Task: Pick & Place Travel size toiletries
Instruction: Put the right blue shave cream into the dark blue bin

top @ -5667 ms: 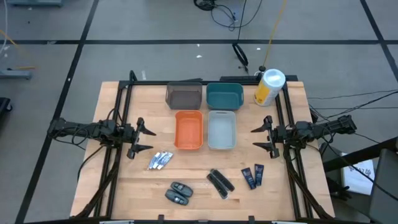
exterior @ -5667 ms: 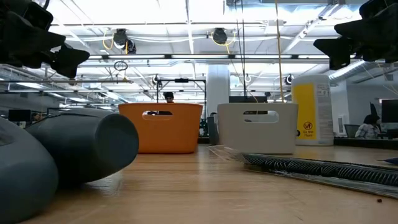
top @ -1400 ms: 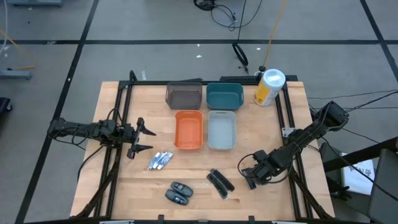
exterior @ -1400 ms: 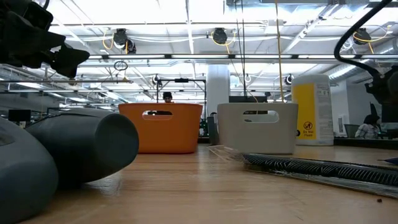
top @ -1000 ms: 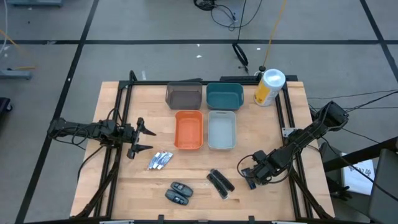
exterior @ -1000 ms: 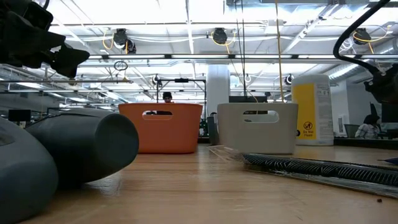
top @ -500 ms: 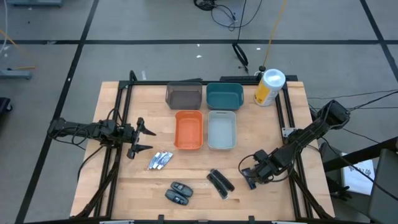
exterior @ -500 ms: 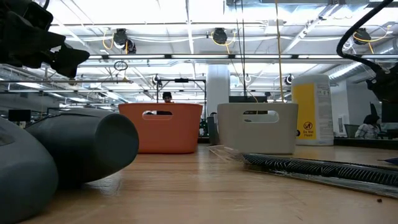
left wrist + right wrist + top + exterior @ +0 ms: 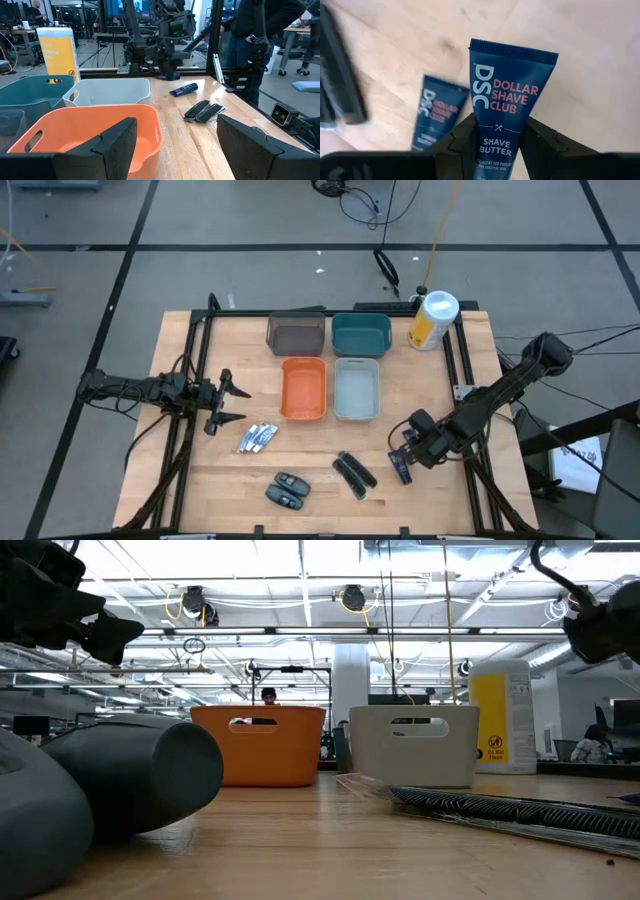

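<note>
My right gripper [image 9: 500,142] hovers over the table's near right part [image 9: 408,445], shut on one dark blue tube [image 9: 507,95]. The second dark blue tube [image 9: 401,468] lies flat on the wood just beside it. Two slim black bars [image 9: 354,474], two dark grey ovals [image 9: 285,490] and three silvery-white tubes [image 9: 258,438] lie along the near half of the table. My left gripper [image 9: 238,404] waits open at the left, left of the orange bin. My right gripper pinches the dark blue tube between its two fingers [image 9: 465,137] at the lower printed part [image 9: 496,145]; the cap end is hidden behind the fingers. The fingers come from above, slanting down. The tube is lifted clear, its flat crimped end [image 9: 514,51] sticking out past the fingertips toward the table.
Four bins stand at mid-table: grey [image 9: 296,333], teal [image 9: 361,333], orange [image 9: 304,388], pale white [image 9: 356,388]. A yellow-and-white canister [image 9: 433,320] stands at the far right corner. Black frame rails run along both table sides. Bare wood lies between the bins and the near items.
My right gripper has come down toward the table and shifted toward the near edge, closing on one dark blue tube. That tube is now lifted clear, while the other blue tube has stayed on the wood.
</note>
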